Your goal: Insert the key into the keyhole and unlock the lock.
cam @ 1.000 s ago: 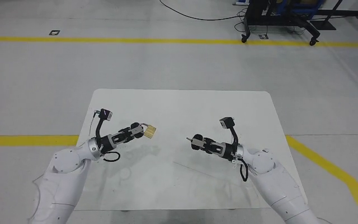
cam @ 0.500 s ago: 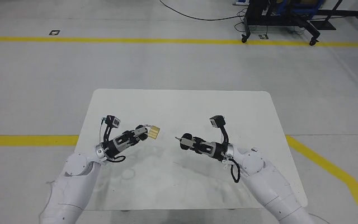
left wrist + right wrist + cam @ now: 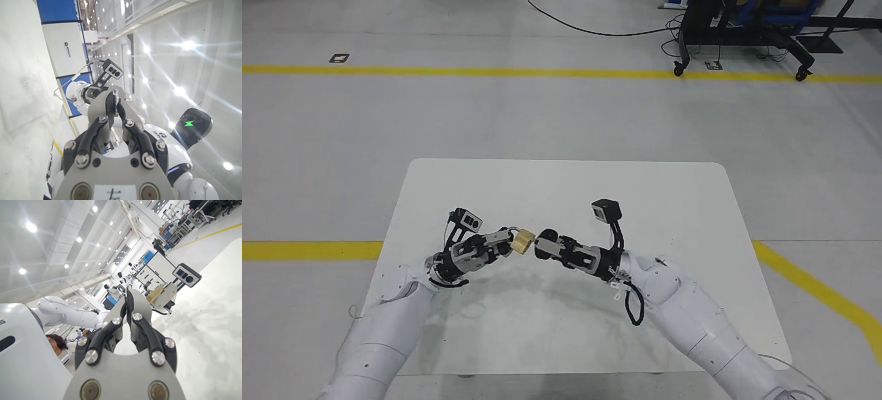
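The brass padlock point(image 3: 523, 239) is held off the white table point(image 3: 642, 190), over its middle and a little to the robot's left. Its shackle end sits in the left gripper point(image 3: 510, 240) and its body points toward the right gripper point(image 3: 540, 243). From the top view, the tip of the right gripper sits just beside the free end of the padlock, and it cannot be told whether they touch. In the right wrist view the padlock point(image 3: 155, 294) shows as a tan block jutting from the grey finger of the left gripper point(image 3: 160, 293), a short way beyond the right gripper point(image 3: 126, 297). The right gripper's ribbed pads are pressed together, and anything pinched between them is too small to tell. In the left wrist view the left gripper point(image 3: 115, 100) has its jaws drawn narrow on a sliver of silvery metal point(image 3: 115, 94) at the pad tips. The tabletop is plain white with rounded corners and faint grey smudges. Around it lies a pale grey floor point(image 3: 542, 120) crossed by yellow lines point(image 3: 542, 72), with a black cable point(image 3: 582, 27) trailing toward a black wheeled rack point(image 3: 742, 30) at the far side. The wrist views take in a tall hall with rows of round ceiling lights point(image 3: 31, 227), blue-and-white partition panels point(image 3: 62, 47) and distant workbenches point(image 3: 181, 224). One white panel carries a line of dark print, and a white label point(image 3: 115, 193) bearing a dark character is stuck on the left gripper's housing.
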`<action>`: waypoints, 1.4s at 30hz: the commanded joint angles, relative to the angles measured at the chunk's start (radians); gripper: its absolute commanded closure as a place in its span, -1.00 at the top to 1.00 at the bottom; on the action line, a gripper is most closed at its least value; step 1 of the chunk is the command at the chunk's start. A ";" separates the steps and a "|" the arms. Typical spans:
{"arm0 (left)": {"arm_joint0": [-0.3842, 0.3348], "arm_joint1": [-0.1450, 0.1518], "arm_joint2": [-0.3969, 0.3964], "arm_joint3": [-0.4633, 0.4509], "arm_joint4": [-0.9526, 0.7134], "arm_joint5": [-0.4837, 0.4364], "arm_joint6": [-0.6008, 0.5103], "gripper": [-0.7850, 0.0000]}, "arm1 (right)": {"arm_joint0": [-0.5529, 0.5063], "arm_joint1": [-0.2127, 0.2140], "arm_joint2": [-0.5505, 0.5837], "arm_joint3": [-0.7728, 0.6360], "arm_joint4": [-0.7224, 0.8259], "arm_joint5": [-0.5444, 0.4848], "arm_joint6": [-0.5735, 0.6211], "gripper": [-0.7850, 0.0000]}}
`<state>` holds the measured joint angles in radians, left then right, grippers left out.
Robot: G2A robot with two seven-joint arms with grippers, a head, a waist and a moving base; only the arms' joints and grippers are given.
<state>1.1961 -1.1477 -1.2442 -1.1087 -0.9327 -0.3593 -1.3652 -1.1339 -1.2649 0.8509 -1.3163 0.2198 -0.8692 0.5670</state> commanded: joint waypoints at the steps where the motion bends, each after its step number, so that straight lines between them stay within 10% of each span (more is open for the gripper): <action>1: -0.004 -0.003 0.004 0.008 -0.019 0.003 -0.023 -1.00 | 0.010 -0.005 -0.011 0.011 -0.005 -0.002 -0.004 -1.00; 24: 0.016 0.004 -0.026 -0.071 0.097 -0.022 -0.074 -1.00 | 0.052 -0.031 -0.006 0.074 -0.018 -0.032 -0.059 -1.00; 42: 0.098 0.046 -0.050 -0.303 0.265 -0.049 -0.047 -1.00 | 0.036 -0.015 0.057 0.063 0.007 0.011 -0.012 -1.00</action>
<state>1.2904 -1.1048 -1.2936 -1.4080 -0.6684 -0.4072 -1.4132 -1.0986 -1.2791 0.9122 -1.2542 0.2214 -0.8602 0.5455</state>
